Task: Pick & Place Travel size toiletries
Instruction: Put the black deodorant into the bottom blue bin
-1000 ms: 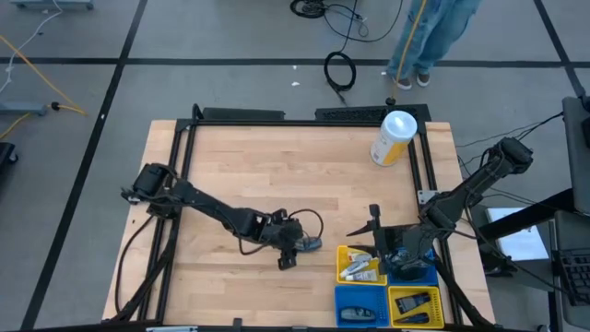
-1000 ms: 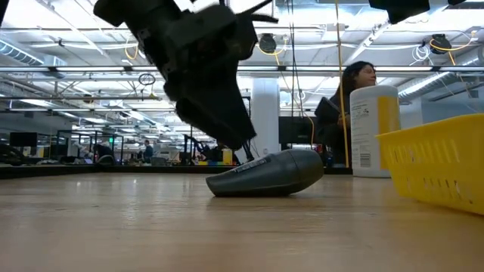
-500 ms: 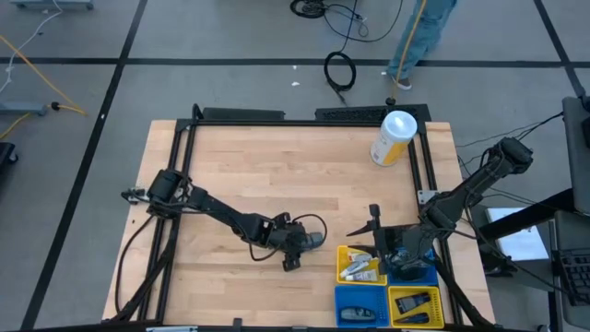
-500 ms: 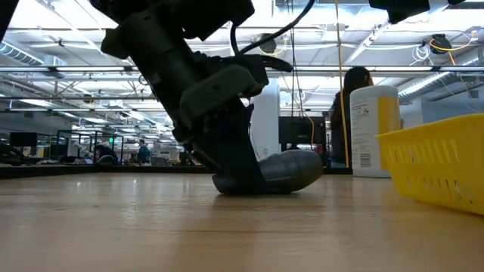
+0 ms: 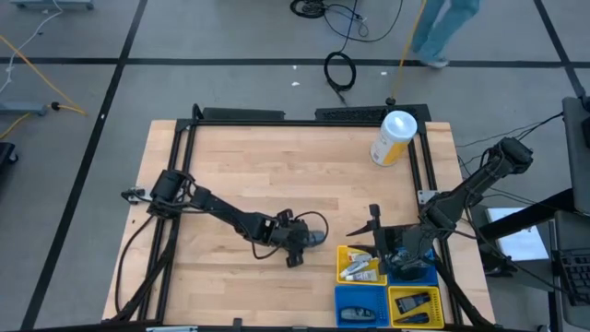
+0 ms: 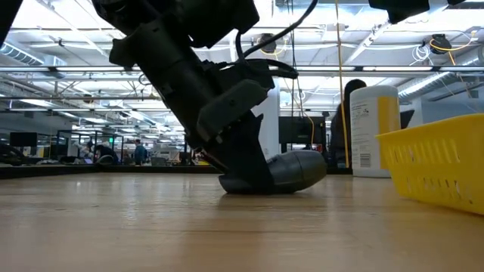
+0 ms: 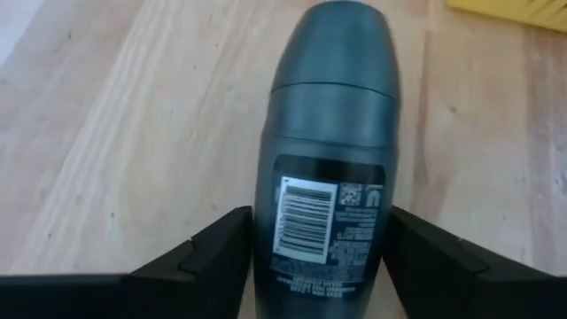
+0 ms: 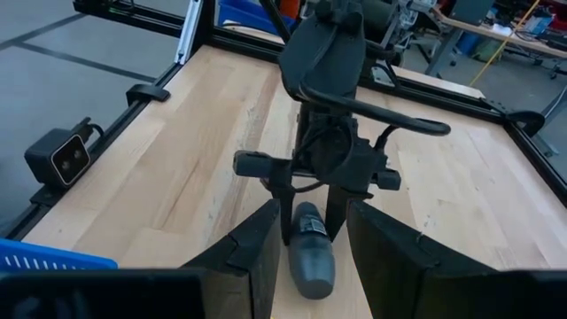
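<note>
A dark grey roll-on bottle (image 7: pixel 323 133) lies on its side on the wooden table (image 5: pixel 277 175), near the middle of the near half. Its rounded cap end (image 6: pixel 302 168) points toward the bins on the right. My left gripper (image 5: pixel 302 243) is down at the table over the bottle's base end and is closing on it. My right gripper (image 8: pixel 312 261) hangs open and empty above the bins at the near right. In the right wrist view the bottle (image 8: pixel 310 252) shows farther off. My left gripper straddles the bottle's body near its base end, by the barcode label (image 7: pixel 310 221), one finger (image 7: pixel 232 244) on each long side. The fingers slant down from the table's left and lie along the bottle. The bottle rests on its side on the table.
Two yellow and two blue bins stand at the near right: one yellow bin (image 5: pixel 361 264) holds white tubes, and a blue bin (image 5: pixel 361 309) and a yellow bin (image 5: pixel 415 304) hold dark pieces. A white-and-yellow canister (image 5: pixel 394 136) stands at the far right corner. A black frame rims the table.
My left gripper has come down toward the table and a little toward the right edge. Its fingers have dropped over the bottle's base end to either side of it. The bottle has stayed lying where it was. A person beyond the far edge has walked right.
</note>
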